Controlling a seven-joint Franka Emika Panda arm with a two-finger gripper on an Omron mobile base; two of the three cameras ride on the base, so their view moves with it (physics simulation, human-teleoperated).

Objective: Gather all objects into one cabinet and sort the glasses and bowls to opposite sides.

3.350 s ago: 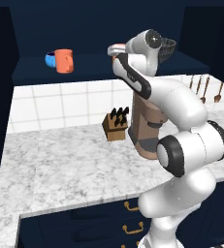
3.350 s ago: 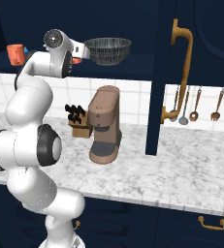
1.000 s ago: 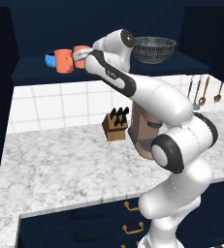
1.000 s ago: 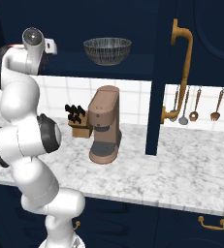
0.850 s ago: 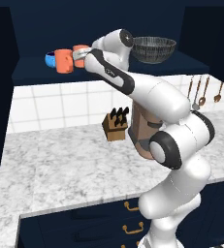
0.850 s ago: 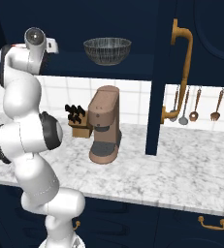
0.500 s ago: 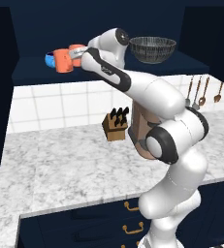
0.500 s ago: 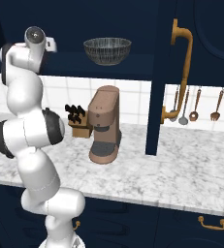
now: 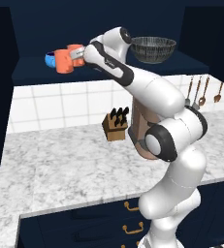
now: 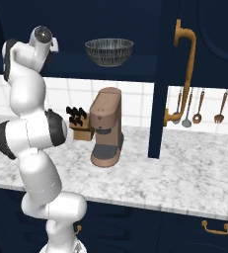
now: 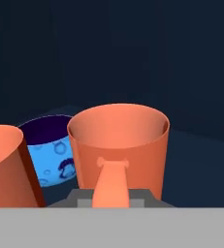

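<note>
Left base view: the hand (image 9: 79, 54) reaches into the cabinet (image 9: 99, 29), closed around an orange-red cup (image 9: 76, 52) beside the second cup (image 9: 63, 61) and blue bowl (image 9: 50, 59). Right base view: the grey bowl (image 10: 109, 51) sits on the shelf, right of them. Hand view: the held cup (image 11: 118, 150) is upright, the blue bowl (image 11: 48, 147) just left.

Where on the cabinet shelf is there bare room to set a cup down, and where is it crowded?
The shelf lies bare between the orange cups at its left end and the big grey bowl toward the right. The left end is crowded: two cups and the blue bowl stand close together there, and the gripper is at the right-hand cup.
</note>
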